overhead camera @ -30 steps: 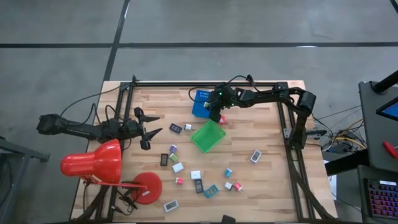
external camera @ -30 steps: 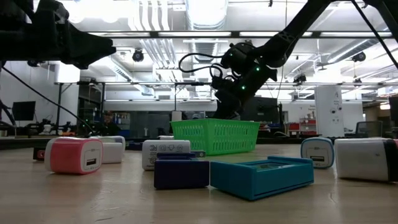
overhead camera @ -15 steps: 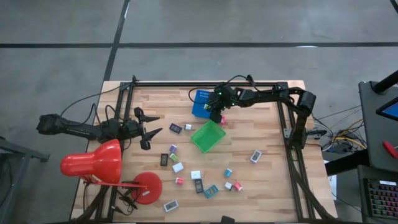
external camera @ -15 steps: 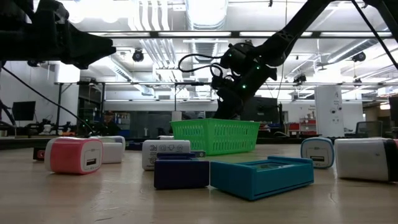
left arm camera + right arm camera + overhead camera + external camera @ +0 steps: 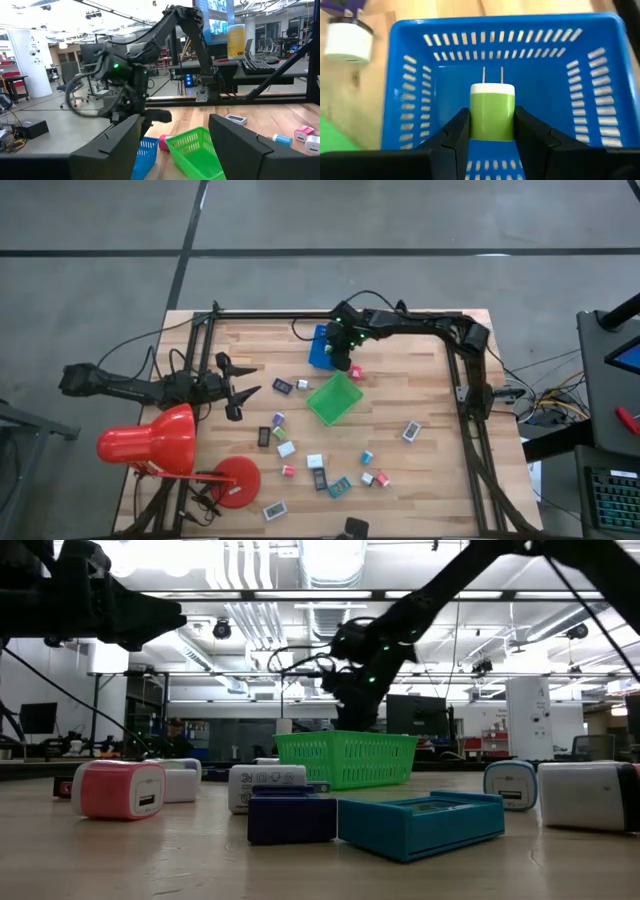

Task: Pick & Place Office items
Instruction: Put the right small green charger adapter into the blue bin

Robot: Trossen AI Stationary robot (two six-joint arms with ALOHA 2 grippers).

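My right gripper (image 5: 492, 131) is above the blue tray (image 5: 405, 75), shut on a green charger cube (image 5: 492, 112) with a white end and two prongs. In the high view that gripper (image 5: 345, 358) is over the blue tray (image 5: 320, 346) near the table's far edge. Other office items (image 5: 300, 462), small white, pink, teal and dark pieces, lie flat on the table's middle and near part. My left gripper (image 5: 244, 394) is open, held above the table's left side and away from the items. My right gripper pinches the green charger cube by its green body (image 5: 492, 120), one finger (image 5: 457, 132) on each side. The fingers come from above, pointing down into the blue tray. The cube is lifted clear of the tray's floor, its prongs (image 5: 492, 75) pointing away from the gripper.
A green tray (image 5: 335, 398) stands just near-side of the blue one, and a pink piece (image 5: 356, 371) lies between them. A white piece (image 5: 347, 40) lies on the table beside the blue tray. A big red desk lamp (image 5: 150, 442) fills the near left corner.
My right gripper, still shut on the green cube, has moved a little toward the table's left and far edge, farther over the blue tray. The arm behind it has swung toward the far edge.
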